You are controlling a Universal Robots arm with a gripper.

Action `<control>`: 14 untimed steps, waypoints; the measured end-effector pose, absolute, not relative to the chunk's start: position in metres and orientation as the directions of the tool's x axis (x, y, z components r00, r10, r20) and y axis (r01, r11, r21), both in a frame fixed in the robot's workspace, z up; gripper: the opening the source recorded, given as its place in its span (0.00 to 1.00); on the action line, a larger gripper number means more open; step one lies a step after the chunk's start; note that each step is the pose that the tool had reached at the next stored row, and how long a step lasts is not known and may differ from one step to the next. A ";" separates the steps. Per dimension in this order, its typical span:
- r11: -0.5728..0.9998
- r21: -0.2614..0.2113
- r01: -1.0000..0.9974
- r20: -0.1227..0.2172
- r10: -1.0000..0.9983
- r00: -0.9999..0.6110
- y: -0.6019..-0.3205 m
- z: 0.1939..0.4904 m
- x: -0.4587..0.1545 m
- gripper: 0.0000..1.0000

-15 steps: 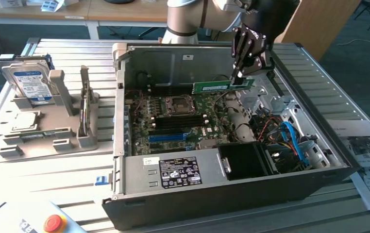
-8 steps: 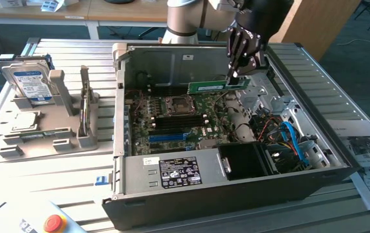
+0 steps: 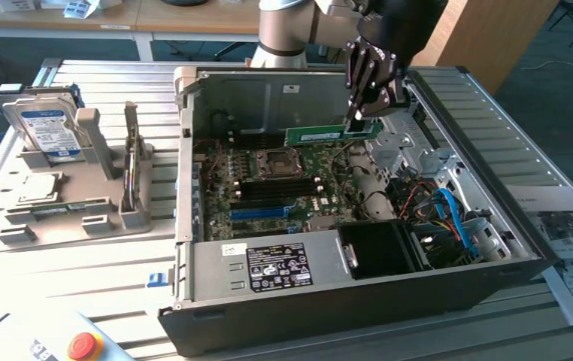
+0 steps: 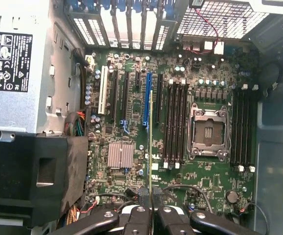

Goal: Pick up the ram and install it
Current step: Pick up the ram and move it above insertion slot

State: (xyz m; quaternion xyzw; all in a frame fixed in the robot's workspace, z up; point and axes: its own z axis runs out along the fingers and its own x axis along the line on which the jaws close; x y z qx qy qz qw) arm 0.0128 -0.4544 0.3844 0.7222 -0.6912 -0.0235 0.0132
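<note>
ram, clamped in pincer, above motherboard

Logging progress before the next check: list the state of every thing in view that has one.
tool: shut on the ram.
ram: held edge-down above the motherboard, not seated in any slot.
computer case: lying on its side, panel off, open.
memory slots: empty.
CPU socket: bare, no cooler.
hard drive: standing upright in the grey holder.
</note>
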 end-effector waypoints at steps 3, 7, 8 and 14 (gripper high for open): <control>-0.044 0.052 -0.998 -0.016 -0.999 0.043 -0.454 0.384 0.013 0.12; -0.044 0.052 -0.998 -0.016 -0.999 0.043 -0.454 0.384 0.013 0.12; -0.044 0.052 -0.998 -0.016 -0.999 0.043 -0.454 0.384 0.013 0.12; -0.044 0.052 -0.998 -0.016 -0.999 0.043 -0.450 0.384 0.013 0.12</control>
